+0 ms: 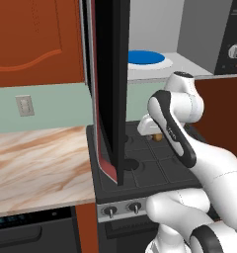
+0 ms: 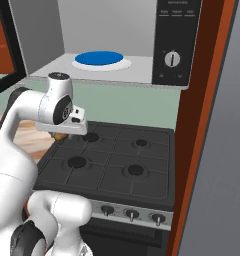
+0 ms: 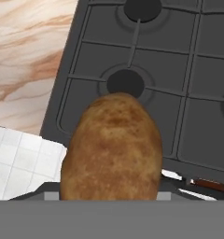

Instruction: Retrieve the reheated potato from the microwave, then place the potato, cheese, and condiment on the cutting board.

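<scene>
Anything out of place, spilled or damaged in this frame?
Nothing spilled or damaged. The microwave stands open with a bare blue plate inside. The potato is out, held in the gripper above the stove.

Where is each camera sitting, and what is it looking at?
Left base view: behind the arm's left, facing the open microwave and stove; the white arm rises at lower right.
Right base view: behind the arm's right, facing the same microwave and stove; the arm rises at lower left, end effector over the stove.
Hand view: on the hand, looking down at the held potato above the stove.
Both base views share the blue plate.
</scene>
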### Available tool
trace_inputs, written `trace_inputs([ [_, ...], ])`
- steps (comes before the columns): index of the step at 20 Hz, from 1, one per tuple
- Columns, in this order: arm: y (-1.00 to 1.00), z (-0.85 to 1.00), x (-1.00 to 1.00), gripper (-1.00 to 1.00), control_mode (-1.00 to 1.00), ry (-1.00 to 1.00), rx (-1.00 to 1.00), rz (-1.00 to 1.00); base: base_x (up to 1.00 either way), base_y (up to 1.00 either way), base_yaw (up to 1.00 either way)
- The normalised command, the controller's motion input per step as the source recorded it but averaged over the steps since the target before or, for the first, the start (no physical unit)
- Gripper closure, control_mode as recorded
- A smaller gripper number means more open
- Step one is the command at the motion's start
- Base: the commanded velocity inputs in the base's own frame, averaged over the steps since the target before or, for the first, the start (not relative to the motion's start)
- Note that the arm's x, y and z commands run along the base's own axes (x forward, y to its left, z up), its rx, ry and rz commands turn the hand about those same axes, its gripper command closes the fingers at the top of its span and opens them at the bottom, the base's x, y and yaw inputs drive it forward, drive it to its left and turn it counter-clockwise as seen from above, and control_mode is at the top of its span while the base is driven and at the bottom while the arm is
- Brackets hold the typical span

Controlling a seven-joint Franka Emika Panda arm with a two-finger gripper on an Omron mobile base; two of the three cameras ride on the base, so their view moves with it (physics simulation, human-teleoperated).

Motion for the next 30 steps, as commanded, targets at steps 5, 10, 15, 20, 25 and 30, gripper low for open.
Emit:
trace_inputs([
  [5,0.09,-0.26,0.22,1.00,-1.00,-0.02,0.00,0.03,0.00,0.00,0.00],
  [10,0.01,-0.06,0.05,1.00,-1.00,0.00,0.00,0.01,0.00,0.00,0.00],
  [15,0.00,0.00,0.00,1.00,-1.00,0.00,0.00,0.00,0.00,0.00,0.00],
  [20,0.00,0.00,0.00,1.00,-1.00,0.00,0.00,0.00,0.00,0.00,0.00],
  [25,0.00,0.00,0.00,1.00,-1.00,0.00,0.00,0.00,0.00,0.00,0.00],
  [30,0.00,0.00,0.00,1.00,-1.00,0.00,0.00,0.00,0.00,0.00,0.00],
])
